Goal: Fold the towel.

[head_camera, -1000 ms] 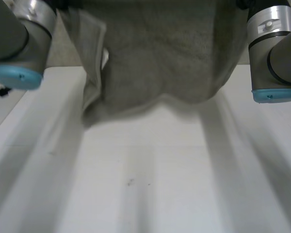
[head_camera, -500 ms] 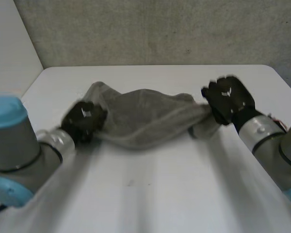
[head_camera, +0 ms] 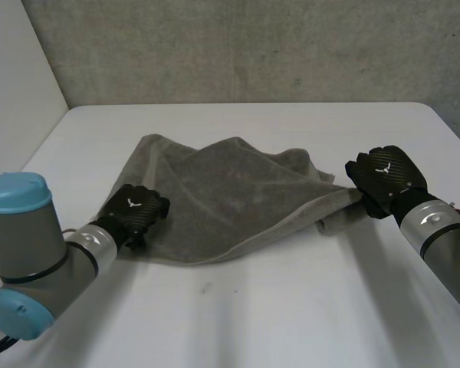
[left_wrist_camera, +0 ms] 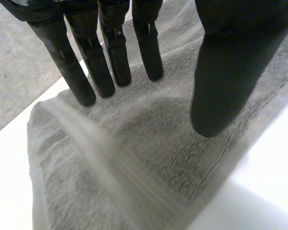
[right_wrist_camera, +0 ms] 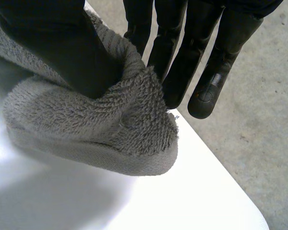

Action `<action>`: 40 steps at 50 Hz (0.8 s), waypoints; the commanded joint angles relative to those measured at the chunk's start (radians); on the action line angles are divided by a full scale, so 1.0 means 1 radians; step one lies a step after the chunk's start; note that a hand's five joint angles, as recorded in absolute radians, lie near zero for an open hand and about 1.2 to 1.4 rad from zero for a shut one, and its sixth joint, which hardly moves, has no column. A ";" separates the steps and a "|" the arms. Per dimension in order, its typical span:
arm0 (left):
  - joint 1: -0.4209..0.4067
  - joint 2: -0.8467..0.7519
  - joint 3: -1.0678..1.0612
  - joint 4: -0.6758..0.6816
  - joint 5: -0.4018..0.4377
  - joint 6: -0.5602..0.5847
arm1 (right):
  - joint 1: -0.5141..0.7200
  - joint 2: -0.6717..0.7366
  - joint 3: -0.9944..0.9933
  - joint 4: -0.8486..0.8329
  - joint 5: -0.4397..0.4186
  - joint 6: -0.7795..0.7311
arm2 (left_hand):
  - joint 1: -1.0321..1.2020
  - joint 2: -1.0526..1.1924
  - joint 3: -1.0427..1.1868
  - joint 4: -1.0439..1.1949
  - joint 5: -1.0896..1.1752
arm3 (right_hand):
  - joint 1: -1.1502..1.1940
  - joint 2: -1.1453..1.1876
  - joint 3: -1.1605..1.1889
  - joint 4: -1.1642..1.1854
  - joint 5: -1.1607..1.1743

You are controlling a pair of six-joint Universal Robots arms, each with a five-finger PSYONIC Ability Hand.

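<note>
Grey terry towel (head_camera: 230, 192) sat crumpled mid white table (head_camera: 253, 307); right hand (head_camera: 385, 178) pinched its right corner, probably to tug it flat, left hand (head_camera: 138, 208) rested open-fingered on another.

We see a white table (head_camera: 238, 322) with a smooth top and rounded far corners. On it lies one grey towel (head_camera: 230, 192), around the middle of the top. The towel is not flat: one layer lies slantwise over another, and a crease runs across it. Its near edge makes a long slanted line on the table. At the robot's right side the end of the towel is gathered into a thick roll. Nearer to the front we notice a few small dark specks (head_camera: 207, 288) on the bare top.
</note>
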 commanded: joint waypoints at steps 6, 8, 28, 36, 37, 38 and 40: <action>0.149 0.087 -0.055 -0.045 0.011 -0.009 | -0.013 0.054 -0.024 -0.004 0.057 -0.003 | -0.147 -0.149 -0.149 -0.149 -0.148 | 0.426 0.214 0.207 0.202 0.243; 0.170 0.088 -0.058 -0.057 0.011 -0.009 | -0.015 0.054 -0.024 -0.003 0.065 -0.003 | -0.126 -0.128 -0.128 -0.127 -0.127 | 0.426 0.214 0.207 0.202 0.243; 0.245 0.039 -0.104 -0.036 0.015 -0.001 | -0.013 0.056 -0.013 -0.011 0.061 0.000 | -0.117 -0.119 -0.119 -0.119 -0.118 | 0.426 0.214 0.207 0.202 0.243; 0.245 0.007 -0.094 -0.011 0.015 0.001 | -0.012 0.056 -0.012 -0.011 0.060 -0.001 | -0.038 -0.040 -0.040 -0.039 -0.039 | 0.426 0.214 0.207 0.202 0.243; 0.245 0.007 -0.094 -0.011 0.015 0.001 | -0.012 0.056 -0.012 -0.011 0.060 -0.001 | -0.038 -0.040 -0.040 -0.039 -0.039 | 0.426 0.214 0.207 0.202 0.243; 0.244 0.001 -0.094 -0.007 0.015 0.001 | -0.012 0.056 -0.012 -0.011 0.060 -0.001 | -0.035 -0.037 -0.037 -0.036 -0.036 | 0.426 0.214 0.207 0.202 0.243; 0.244 -0.002 -0.094 -0.004 0.015 0.001 | -0.010 0.056 -0.010 -0.011 0.060 -0.001 | -0.026 -0.028 -0.028 -0.028 -0.027 | 0.426 0.214 0.207 0.202 0.243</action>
